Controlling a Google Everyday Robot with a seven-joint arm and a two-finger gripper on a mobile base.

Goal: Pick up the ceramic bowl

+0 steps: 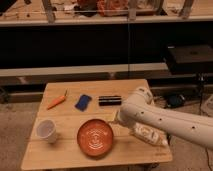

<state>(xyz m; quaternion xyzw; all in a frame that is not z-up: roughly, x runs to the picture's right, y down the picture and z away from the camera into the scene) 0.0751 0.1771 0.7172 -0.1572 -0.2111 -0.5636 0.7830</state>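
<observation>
Ceramic bowl sits flat at bench front, between white cup and my fingers, which hang spread and empty just beside its rim, placed, I judge, for a rim pinch.

Ceramic bowl: wide, shallow, round, orange-red, pale concentric rings inside. Upright, mouth up, resting flat at the front middle of the wooden table. Ungripped; gripper just beside its upper-right rim.
</observation>
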